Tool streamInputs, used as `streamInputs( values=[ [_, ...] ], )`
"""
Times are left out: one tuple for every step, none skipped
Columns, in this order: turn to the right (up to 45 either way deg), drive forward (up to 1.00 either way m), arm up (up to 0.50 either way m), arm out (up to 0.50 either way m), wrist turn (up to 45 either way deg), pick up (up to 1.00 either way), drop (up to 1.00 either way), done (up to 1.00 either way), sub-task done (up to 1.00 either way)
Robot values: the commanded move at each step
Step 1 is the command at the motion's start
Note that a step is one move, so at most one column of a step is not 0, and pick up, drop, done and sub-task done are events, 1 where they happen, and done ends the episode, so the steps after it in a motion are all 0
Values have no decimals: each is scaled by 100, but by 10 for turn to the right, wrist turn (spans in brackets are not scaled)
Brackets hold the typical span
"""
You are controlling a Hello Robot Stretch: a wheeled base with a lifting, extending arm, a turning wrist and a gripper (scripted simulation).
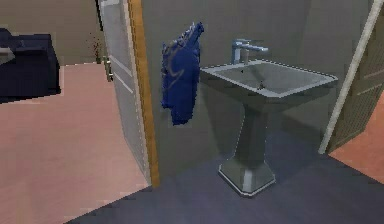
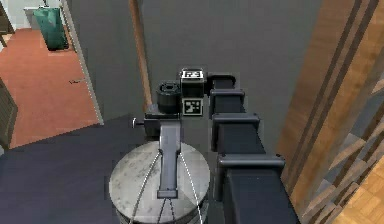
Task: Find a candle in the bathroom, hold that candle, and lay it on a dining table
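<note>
Dark slate floor [image 1: 300,200] covers the bathroom, with grey walls behind. In the forward view a grey pedestal sink [image 1: 255,85] stands right of the middle, with a metal tap [image 1: 245,48] upright at its back edge. Just left of the sink a blue towel [image 1: 180,72] hangs against the wall, beside a wooden door frame [image 1: 143,90]. A pale door [image 1: 120,70] stands open at that frame. Past it lies a pinkish floor [image 1: 60,140] with a dark blue piece of furniture [image 1: 28,65] at the view's left edge, too cut off to name.

In the arm side view the arm [image 2: 240,150] rises from the bottom edge as a dark square bar, with two white marked squares [image 2: 191,90] at its far end. Left of them sits the gripper [image 2: 163,175], its thin fingers [image 2: 150,180] lying across the top of a round grey drum [image 2: 125,185] that stands on the dark floor. With the drum right behind the fingers, I cannot tell whether the gripper holds anything, or what state the fingers are in.

At the upper left a doorway opens on a reddish floor [image 2: 50,90], where a teal object [image 2: 48,25] stands. Wooden boards [image 2: 340,120] slant along the view's right.

Where the candle is I cannot tell.
</note>
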Motion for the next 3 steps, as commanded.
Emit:
streamInputs(
  values=[
    [0,0,0,0,450,0,0,0,0],
    [0,0,0,0,450,0,0,0,0],
    [0,0,0,0,450,0,0,0,0]
  ],
)
